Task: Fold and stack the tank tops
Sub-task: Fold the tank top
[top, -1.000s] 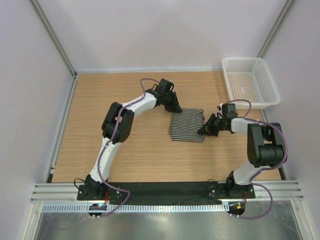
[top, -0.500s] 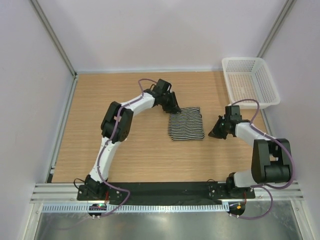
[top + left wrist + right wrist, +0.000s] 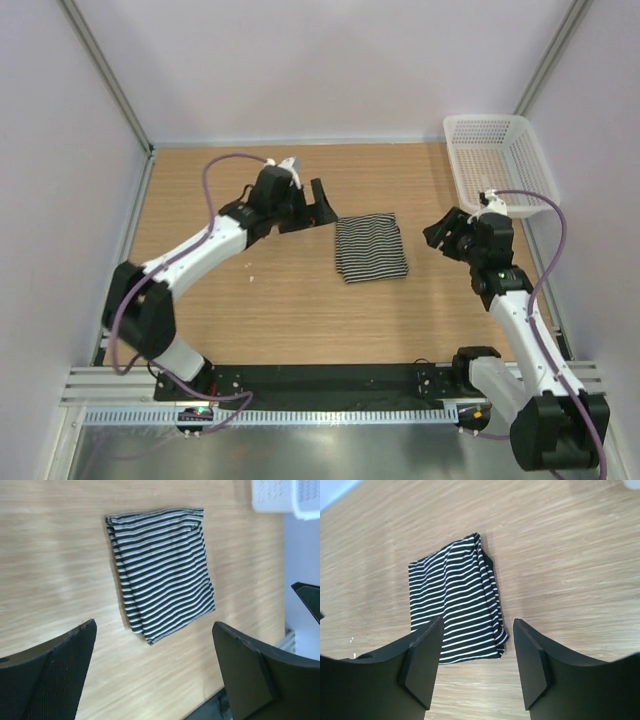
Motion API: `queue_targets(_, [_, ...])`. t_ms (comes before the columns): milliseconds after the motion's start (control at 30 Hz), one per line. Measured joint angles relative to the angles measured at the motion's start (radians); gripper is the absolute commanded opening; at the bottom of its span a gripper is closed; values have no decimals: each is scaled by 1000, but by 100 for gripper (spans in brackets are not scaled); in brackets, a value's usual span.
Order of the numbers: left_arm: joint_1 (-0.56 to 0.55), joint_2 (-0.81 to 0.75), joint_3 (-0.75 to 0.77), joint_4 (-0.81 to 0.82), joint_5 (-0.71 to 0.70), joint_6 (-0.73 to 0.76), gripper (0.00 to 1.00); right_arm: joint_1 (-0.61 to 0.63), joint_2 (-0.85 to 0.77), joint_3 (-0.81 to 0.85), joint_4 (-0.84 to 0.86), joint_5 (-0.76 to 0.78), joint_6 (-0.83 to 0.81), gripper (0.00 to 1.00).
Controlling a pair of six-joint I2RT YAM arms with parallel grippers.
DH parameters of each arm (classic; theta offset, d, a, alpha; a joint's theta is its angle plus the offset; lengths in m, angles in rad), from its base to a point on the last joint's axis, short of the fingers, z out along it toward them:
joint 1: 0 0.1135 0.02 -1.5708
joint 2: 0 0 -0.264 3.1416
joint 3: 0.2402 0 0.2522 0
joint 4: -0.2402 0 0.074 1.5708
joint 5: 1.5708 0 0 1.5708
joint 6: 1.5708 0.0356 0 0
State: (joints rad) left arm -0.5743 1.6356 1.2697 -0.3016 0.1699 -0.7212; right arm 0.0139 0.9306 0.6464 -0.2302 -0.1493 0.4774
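Tank top point(image 3: 370, 247): folded, lying free; left gripper point(image 3: 325, 206), right gripper point(image 3: 438, 231) spread, empty; fold apparently done; arms drawing back.

Bright even light w/ soft shadows, sharp

- The left arm point(image 3: 195, 250) and right arm point(image 3: 525, 325) are built of white links joined by black joint housings.
- A purple cable point(image 3: 208, 180) is run along each arm.
- Both bases are bolted to a black plate point(image 3: 330, 380).
- The left gripper point(image 3: 154, 627) and right gripper point(image 3: 477, 621) are fitted with matte black, wedge-shaped fingers point(image 3: 422, 662).
- A fine mesh texture is seen on one left pad point(image 3: 47, 680).
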Motion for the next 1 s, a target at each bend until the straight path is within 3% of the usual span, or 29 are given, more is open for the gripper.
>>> queue_targets(33, [0, -71, -61, 21, -25, 2, 100, 0, -40, -27, 25, 5, -7, 76])
queue_targets(67, [0, -139, -126, 45, -51, 5, 100, 0, -85, -54, 37, 10, -12, 99])
queue_targets(367, [0, -690, -739, 185, -271, 109, 100, -1, -335, -199, -15, 129, 3, 100])
queue_targets(500, [0, -898, -909, 253, -330, 155, 100, -1, -416, -270, -11, 187, 58, 100])
queue_targets(833, [0, -1216, -1029, 261, -520, 165, 100, -1, -420, -335, -67, 363, 179, 100])
queue_targets(1000, [0, -1257, -1039, 260, -537, 165, 100, -1, -420, -330, -78, 382, 179, 100])
